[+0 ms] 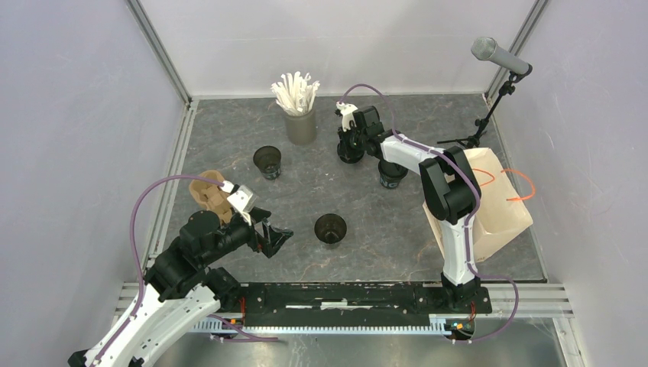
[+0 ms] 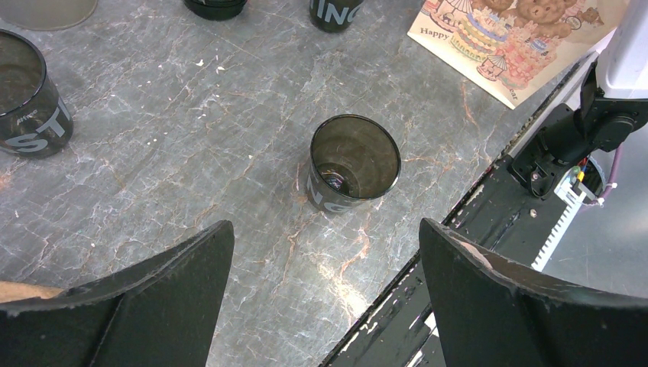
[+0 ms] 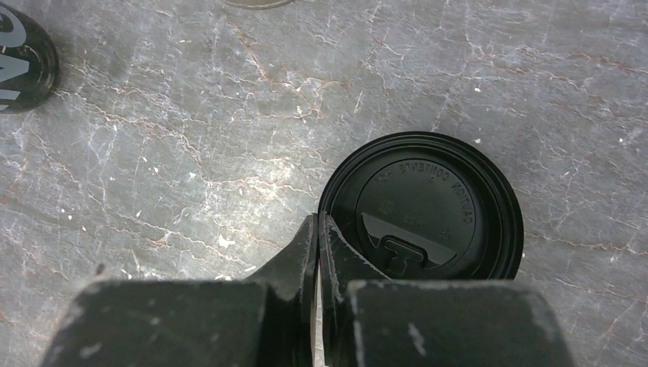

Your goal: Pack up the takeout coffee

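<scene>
**Takeout coffee (image 1: 330, 228): three black cups and loose black lids on the marbled table (image 1: 428, 229)**

Printed in white block capitals on the sides, readable only in part: "ING" on the near open cup (image 2: 354, 160), "ST" on the far open cup (image 2: 30, 99), "ING" again on the third cup (image 2: 336, 11) beside the right arm. Raised lettering around the top lid (image 3: 420, 206), upside down in the wrist view and partly legible as "CAUTION CONTENTS HOT". "Happy" over teddy bears and a cake on the paper bag (image 2: 504, 38) at the table's right side.

Right gripper (image 3: 317, 225): closed, fingers all but together, tips at the left rim of the lid. Pinching that rim or merely touching it, cannot tell.

Left gripper (image 2: 325, 229): spread wide, holding nothing, hanging above the table just short of the near open cup.

Near open cup toward front centre. Far open cup left of centre, near the grey cup of straws (image 1: 300, 115). Loose lids just right of the straws. Brown cup carrier (image 1: 212, 195) beside the left arm.
</scene>
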